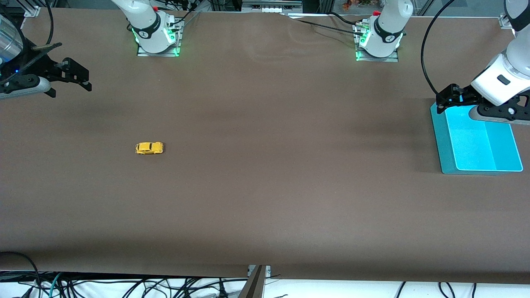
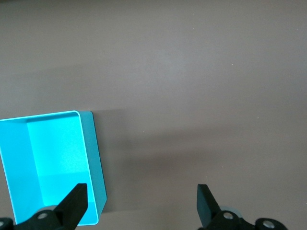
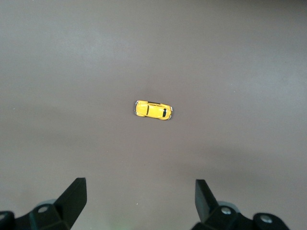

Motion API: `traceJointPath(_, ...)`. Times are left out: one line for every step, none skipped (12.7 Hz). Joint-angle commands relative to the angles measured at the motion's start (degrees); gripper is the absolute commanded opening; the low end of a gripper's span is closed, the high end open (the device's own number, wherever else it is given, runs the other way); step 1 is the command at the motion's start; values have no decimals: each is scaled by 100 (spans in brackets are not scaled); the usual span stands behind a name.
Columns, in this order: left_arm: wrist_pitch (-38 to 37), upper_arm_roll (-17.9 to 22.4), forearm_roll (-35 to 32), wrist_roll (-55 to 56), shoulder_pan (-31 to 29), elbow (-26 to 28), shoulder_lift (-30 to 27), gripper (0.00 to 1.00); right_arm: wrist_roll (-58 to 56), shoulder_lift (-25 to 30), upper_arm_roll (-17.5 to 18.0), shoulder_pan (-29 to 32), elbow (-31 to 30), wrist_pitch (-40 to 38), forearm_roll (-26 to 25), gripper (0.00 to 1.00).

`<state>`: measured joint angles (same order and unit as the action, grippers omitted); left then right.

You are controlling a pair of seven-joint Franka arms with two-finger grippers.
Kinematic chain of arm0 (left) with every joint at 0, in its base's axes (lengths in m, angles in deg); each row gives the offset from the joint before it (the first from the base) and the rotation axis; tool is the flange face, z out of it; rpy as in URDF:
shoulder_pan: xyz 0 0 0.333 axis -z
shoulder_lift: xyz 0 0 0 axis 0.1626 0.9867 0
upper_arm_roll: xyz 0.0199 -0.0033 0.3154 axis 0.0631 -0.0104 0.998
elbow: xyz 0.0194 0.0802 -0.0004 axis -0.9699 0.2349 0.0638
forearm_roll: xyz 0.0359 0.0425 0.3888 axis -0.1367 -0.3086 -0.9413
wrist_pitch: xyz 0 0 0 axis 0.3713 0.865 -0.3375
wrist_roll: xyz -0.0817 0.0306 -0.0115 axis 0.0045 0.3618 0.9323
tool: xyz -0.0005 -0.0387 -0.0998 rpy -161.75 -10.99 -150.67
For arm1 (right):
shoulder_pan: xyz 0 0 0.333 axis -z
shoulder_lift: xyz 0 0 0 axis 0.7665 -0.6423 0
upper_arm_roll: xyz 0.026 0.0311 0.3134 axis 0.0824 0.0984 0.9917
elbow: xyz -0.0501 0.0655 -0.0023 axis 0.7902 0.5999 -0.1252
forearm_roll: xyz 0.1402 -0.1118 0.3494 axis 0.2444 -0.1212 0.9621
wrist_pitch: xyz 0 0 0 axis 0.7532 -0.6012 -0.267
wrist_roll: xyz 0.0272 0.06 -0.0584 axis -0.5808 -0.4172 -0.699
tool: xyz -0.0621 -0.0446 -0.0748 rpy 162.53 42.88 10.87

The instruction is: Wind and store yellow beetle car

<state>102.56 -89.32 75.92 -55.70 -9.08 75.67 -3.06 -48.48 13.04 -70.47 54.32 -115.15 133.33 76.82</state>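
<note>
Car (image 1: 149,147) sits wheels-down on bare table (image 1: 265,186), toward right arm's end, long axis parallel to table's long edges. Right gripper (image 1: 76,76) nearer, hovering spread wide, holding nothing. Left gripper (image 1: 449,97) waits spread, unladen, over tray (image 1: 439,136) corner. Count: one car, one tray.

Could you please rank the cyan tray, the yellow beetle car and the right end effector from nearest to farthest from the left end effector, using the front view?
1. Cyan tray, directly under the left end effector.
2. Yellow beetle car, toward the right arm's end of the table.
3. Right end effector, over that table end.
</note>
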Motion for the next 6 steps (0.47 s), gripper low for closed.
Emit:
traceJointPath(-86, 6, 11, -40, -10, -172, 80, 100, 117, -30, -82, -77, 129, -138, 98, 100)
traceJointPath(-86, 6, 11, -40, -10, -172, 80, 100, 135, -30, -82, -77, 121, -138, 98, 100)
traceJointPath(-86, 6, 11, -40, -10, -172, 80, 100, 144, -30, -90, -77, 121, -138, 98, 100)
traceJointPath(-86, 6, 11, -40, -10, -172, 80, 100, 118, -30, -108, -77, 121, -129, 98, 100)
traceJointPath(-86, 6, 11, -40, -10, -172, 80, 100, 83, -39, -108, -77, 121, -129, 98, 100)
traceJointPath(-86, 6, 11, -40, -10, -172, 80, 100, 82, -39, -117, -77, 121, -129, 98, 100)
